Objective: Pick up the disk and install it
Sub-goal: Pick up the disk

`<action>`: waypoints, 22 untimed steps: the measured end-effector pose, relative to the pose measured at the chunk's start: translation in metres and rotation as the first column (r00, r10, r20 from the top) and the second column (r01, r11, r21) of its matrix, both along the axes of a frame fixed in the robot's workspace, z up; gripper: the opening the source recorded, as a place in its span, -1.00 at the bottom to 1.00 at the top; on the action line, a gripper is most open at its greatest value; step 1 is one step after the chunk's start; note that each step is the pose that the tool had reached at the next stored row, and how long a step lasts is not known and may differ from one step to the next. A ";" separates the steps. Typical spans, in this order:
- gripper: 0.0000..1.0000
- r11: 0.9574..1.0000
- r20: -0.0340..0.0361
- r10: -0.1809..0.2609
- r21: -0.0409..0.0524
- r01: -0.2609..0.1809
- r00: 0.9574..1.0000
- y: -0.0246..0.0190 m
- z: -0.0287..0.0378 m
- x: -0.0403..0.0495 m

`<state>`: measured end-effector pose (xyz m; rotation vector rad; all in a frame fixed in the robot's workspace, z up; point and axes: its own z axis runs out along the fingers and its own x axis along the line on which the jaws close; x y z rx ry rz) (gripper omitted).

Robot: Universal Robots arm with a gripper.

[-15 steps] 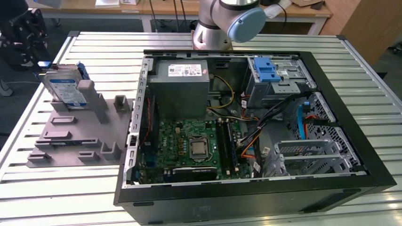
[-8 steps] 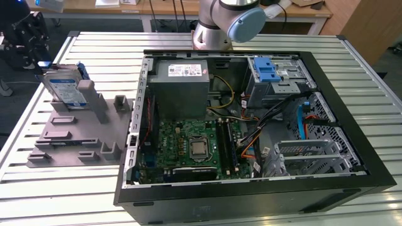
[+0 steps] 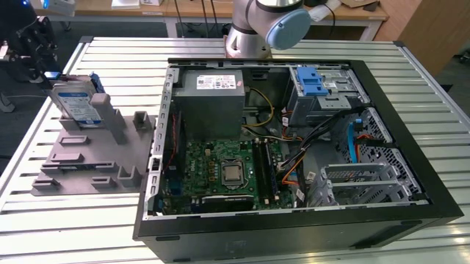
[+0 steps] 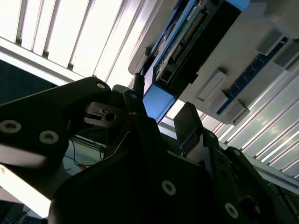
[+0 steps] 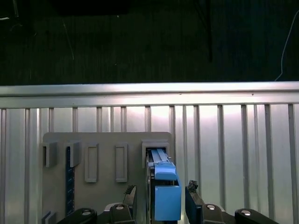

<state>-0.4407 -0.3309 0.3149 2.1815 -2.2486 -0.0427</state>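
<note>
Your fingers (image 5: pixel 192 199) stood parted on either side of the disk (image 5: pixel 164 186), not gripping it. The disk stood upright in the grey holder (image 3: pixel 88 148) on the surface (image 3: pixel 74 220), toward the exterior view's left.

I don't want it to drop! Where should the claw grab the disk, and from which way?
I'd pinch the disk by its two flat faces near the top blue edge, coming down from above. It stands on edge in the grey holder, so only its upper part sticks out free.
</note>
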 end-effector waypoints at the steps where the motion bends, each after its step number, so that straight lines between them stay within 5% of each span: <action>1: 0.06 1.000 0.000 0.000 0.000 0.000 1.000 0.0000 -0.0008 -0.0002; 22: 0.06 1.000 0.000 -0.009 0.000 0.009 1.000 0.0014 -0.0100 -0.0011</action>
